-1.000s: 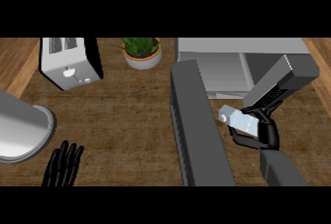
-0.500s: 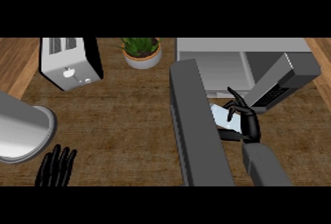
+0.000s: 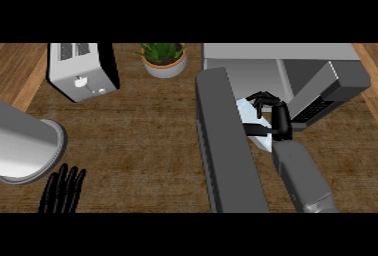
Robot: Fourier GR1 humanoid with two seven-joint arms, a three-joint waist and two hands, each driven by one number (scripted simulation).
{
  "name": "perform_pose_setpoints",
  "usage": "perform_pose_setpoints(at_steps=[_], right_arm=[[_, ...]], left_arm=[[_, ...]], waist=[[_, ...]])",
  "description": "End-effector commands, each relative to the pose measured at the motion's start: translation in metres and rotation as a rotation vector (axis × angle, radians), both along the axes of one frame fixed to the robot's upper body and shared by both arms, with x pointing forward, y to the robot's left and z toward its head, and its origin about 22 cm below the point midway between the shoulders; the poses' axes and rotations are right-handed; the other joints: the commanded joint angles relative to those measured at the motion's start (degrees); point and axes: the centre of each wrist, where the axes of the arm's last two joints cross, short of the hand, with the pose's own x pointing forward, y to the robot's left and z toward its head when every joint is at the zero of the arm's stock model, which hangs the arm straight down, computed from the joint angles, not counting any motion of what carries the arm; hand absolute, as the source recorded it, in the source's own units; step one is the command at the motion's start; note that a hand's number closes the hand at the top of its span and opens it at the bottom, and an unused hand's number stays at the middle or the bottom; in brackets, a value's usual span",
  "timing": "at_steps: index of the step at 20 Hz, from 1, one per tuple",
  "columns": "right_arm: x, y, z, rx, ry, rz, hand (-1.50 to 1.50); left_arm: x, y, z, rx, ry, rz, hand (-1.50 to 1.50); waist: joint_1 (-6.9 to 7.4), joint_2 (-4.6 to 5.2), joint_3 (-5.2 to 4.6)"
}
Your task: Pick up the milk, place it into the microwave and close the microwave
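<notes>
A: Head view, entry. Right robot hand (image 3: 269,117) at about 3 o'clock of frame, fingers curled round the milk (image 3: 249,116). Against the frame a second ago, hand and carton have moved up-frame, from below the open door (image 3: 229,150) toward the microwave (image 3: 295,65) mouth at 1 o'clock.

B: Where exactly is the milk?

A: Held above the surface (image 3: 140,125), just beside the door's inner face, at the threshold of the cavity. Whether its base is already past the sill, I cannot tell; the fingers hide part of it.

B: Left side?

A: Left robot hand (image 3: 63,192) at 8 o'clock, fingers straight and up, holding nothing, resting beside the grey pot (image 3: 26,150). It sits slightly higher than a second ago.

B: Meaning for the task?

A: Pick-up is done; my judgement is that insertion is under way. Release and closing the door are not yet done. Toaster (image 3: 81,70) and plant (image 3: 164,59) at 11–12 o'clock, well apart from the path.
</notes>
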Motion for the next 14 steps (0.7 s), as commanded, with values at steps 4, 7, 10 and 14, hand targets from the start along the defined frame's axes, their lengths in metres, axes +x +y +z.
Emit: perform_pose_setpoints(at_steps=[4, 7, 10, 14], right_arm=[[0.028, 0.004, 0.019, -0.179, 0.048, -0.05, 1.5], [0.05, -0.012, 0.048, -0.234, 0.054, -0.122, 1.5], [0.051, -0.013, 0.044, -0.268, 0.074, -0.177, 1.5], [0.056, -0.022, 0.052, -0.333, 0.056, -0.218, 1.5]], left_arm=[[-0.001, 0.012, 0.006, 0.007, -0.002, -0.005, -1.5], [-0.007, 0.006, -0.001, -0.009, 0.009, -0.015, -1.5], [0.009, 0.001, 0.01, -0.01, -0.002, -0.051, -1.5], [0.018, -0.002, 0.003, -0.011, -0.012, -0.069, -1.5]], waist=[[1.28, 0.39, 0.05], [1.62, 0.44, 0.04], [2.83, 1.12, 0.14], [3.29, 1.55, 0.15]])
